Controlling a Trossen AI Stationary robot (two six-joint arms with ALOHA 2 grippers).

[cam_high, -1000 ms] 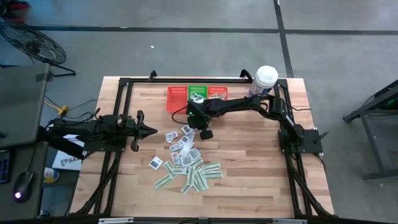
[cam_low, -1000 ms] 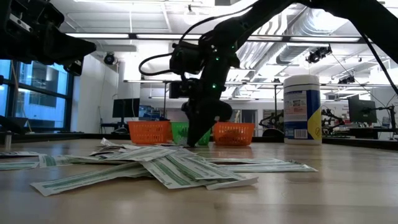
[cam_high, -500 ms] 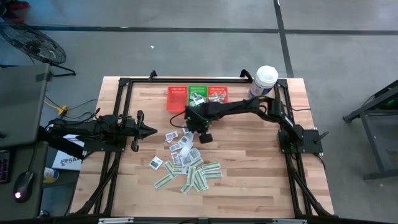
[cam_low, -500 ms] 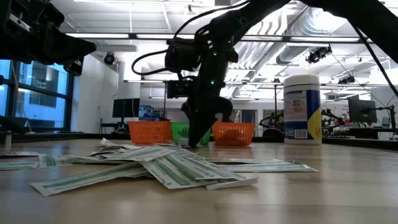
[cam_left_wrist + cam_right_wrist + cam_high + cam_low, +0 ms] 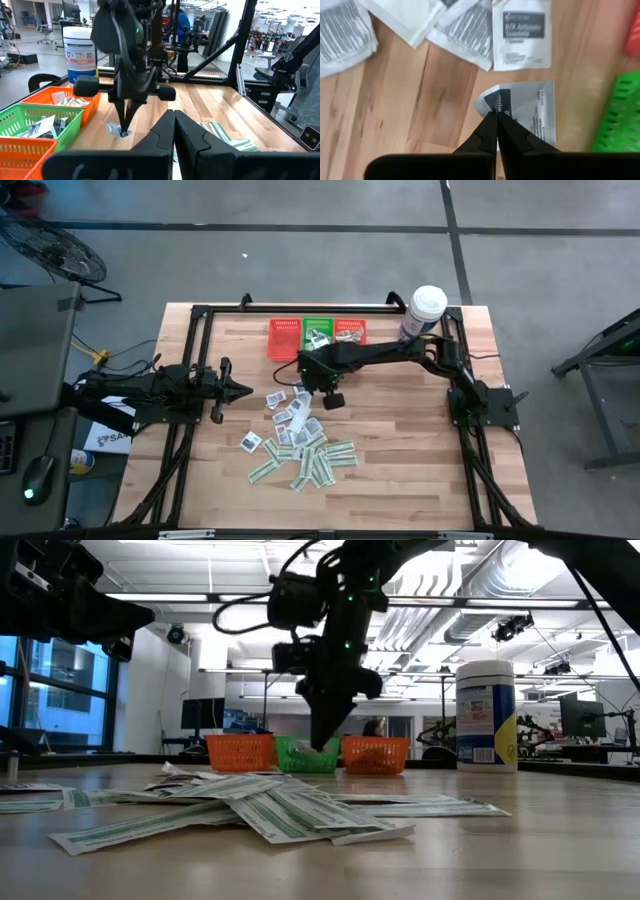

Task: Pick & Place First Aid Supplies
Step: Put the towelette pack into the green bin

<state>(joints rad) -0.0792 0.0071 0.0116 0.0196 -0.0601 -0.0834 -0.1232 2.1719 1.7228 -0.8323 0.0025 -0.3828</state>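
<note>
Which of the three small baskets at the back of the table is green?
The middle basket; the ones on either side are red-orange.

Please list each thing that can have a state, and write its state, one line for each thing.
Right tool: shut on white packet, lifted above the table.
White packet: pinched at one corner, hanging clear of the wood.
Left tool: shut, empty, waiting at the table's left side.
Packet pile: lying loose on the table.
Green basket: holds packets.
Right orange basket: holds packets.
White tub: upright, lid on.
</note>
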